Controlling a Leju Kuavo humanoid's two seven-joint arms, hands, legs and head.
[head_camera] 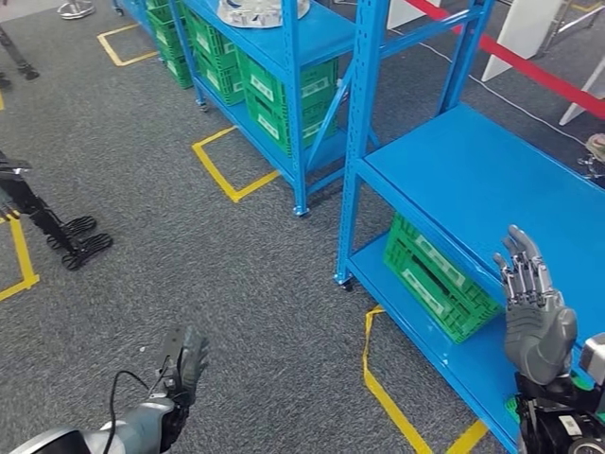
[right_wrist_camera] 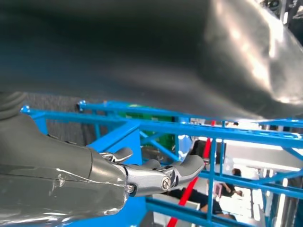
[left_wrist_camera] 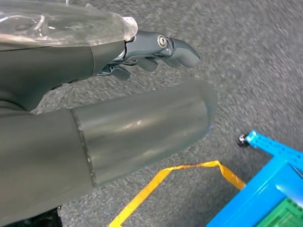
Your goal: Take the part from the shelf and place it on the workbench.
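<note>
Ahead of my right hand's [head_camera: 536,317] fingers [head_camera: 523,270] stands the near blue shelf [head_camera: 471,170], its upper deck bare where I can see it, and just below and beyond those fingers a green crate [head_camera: 435,279] sits tilted on the lower deck. My right hand is raised, fingers straight, apart and pointing up, holding nothing. My left hand [head_camera: 181,364] hangs low over the grey carpet [head_camera: 214,265], well away from any rack; in the left wrist view its fingers [left_wrist_camera: 168,47] stretch out loosely with nothing between them, so it too is released. The part I am meant to fetch looks to be the pale, shiny object [head_camera: 260,9] on the top deck of the farther blue shelf [head_camera: 300,38], far beyond both sets of fingers and cut off by the edge of the head view, so I cannot say exactly what it is. I judge I am in the approach step, with nothing grasped yet and the pick not begun. Yellow floor tape [head_camera: 228,175] marks a standing spot in front of that far rack, between my fingers and the part. The next move, as I read it, calls for walking and turning to face that rack squarely, then lifting an arm so the spread fingers come level with the top deck. The uprights and the diagonal brace are the things to steer clear of.
</note>
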